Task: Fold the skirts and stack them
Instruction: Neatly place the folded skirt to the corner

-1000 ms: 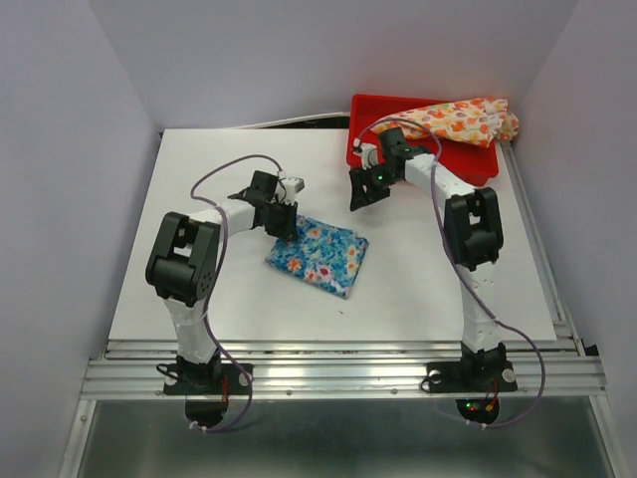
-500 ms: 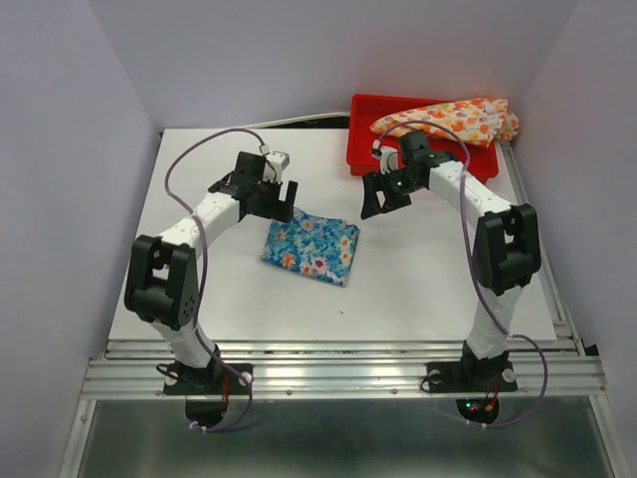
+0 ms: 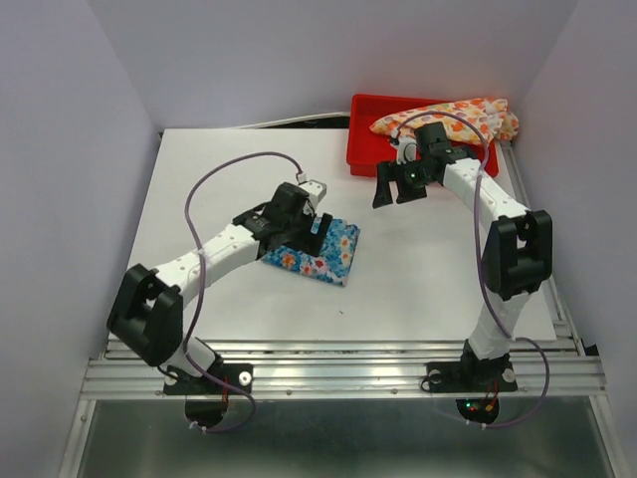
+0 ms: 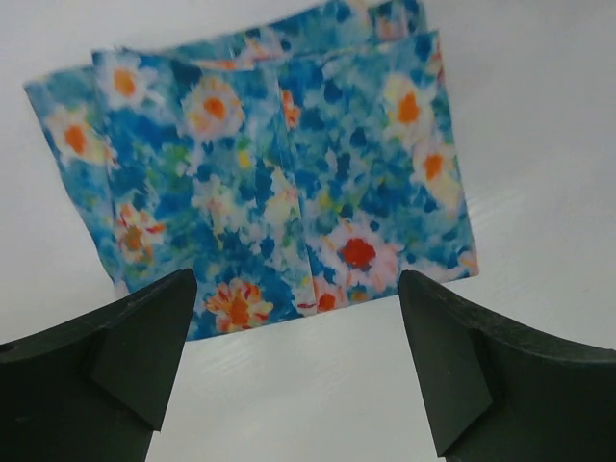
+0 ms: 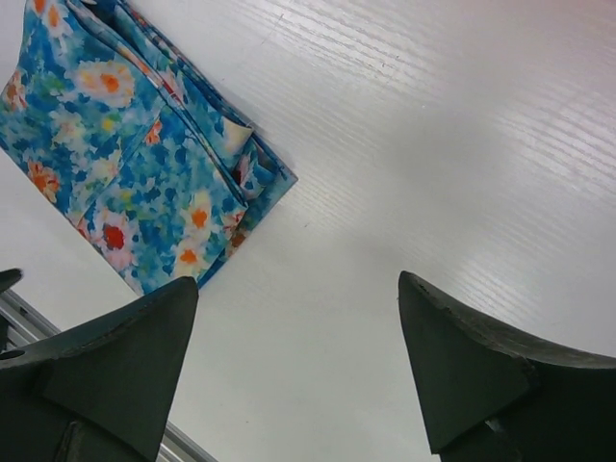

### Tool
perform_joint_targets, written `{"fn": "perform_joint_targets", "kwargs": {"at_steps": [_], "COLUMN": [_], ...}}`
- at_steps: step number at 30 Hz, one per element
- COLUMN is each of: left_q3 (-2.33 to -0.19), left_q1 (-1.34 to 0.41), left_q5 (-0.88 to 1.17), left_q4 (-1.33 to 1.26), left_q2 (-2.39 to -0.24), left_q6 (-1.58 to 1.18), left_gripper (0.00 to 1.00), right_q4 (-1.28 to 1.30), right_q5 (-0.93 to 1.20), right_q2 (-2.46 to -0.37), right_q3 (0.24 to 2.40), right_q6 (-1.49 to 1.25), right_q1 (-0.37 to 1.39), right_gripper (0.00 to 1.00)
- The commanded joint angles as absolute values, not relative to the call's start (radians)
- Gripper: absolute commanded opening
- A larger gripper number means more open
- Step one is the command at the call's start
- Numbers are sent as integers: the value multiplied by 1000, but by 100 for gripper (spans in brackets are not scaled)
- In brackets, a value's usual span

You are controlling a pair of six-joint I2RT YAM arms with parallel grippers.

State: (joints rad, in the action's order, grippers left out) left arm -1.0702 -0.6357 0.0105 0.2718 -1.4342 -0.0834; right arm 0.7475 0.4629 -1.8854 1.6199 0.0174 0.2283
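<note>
The blue floral skirt (image 3: 328,255) lies folded into a small rectangle on the white table, left of the middle. My left gripper (image 3: 315,221) hovers over its back edge, open and empty. In the left wrist view the skirt (image 4: 260,164) lies flat just beyond the spread fingers (image 4: 125,366), apart from them. The cream-yellow skirt (image 3: 453,119) with orange flowers lies bunched in the red tray. My right gripper (image 3: 396,186) hangs open in front of the tray over bare table. Its wrist view shows the blue skirt (image 5: 125,154) far off at the upper left.
The red tray (image 3: 360,154) sits at the table's back right corner. Aluminium rails (image 3: 338,373) run along the near edge by the arm bases. Purple cables loop above both arms. Grey walls close in left, right and behind.
My left gripper let go of the blue skirt's left corner, opened wide and swung right over the skirt. My right gripper opened further and drifted right, nearer the tray.
</note>
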Motion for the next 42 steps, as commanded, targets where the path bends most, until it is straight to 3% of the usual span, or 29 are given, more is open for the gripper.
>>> {"fn": "perform_joint_targets", "kwargs": {"at_steps": [1,12,21,24,32,42], "left_q3": [-1104,-1258,-1502,-1564,-1939,-2224], "left_q1": [-649,-643,-385,-307,-117,-63], "left_q5": [-66,-143,-213,-224,-212,-196], "left_q4": [293,376,486,499,583,563], "left_q2": [-1538,-1937,-2146,-2172,-2394,-2548], "left_q6": [-183,-282,-245,-222,42,282], "left_gripper": [98,98,98,98,98,98], "right_q4": [718,713,712,707,699,696], "right_q5": [440,410,417,417,420,434], "right_q2": [-1845,-1859,-1882,-1891,-1888,-1890], "right_q3": [1620,1598,1586,1586,1571,1549], "right_q6": [2,-15,18,25,28,25], "right_q1": [229,210,183,173,164,155], "right_gripper": [90,92,93,98,100,100]}}
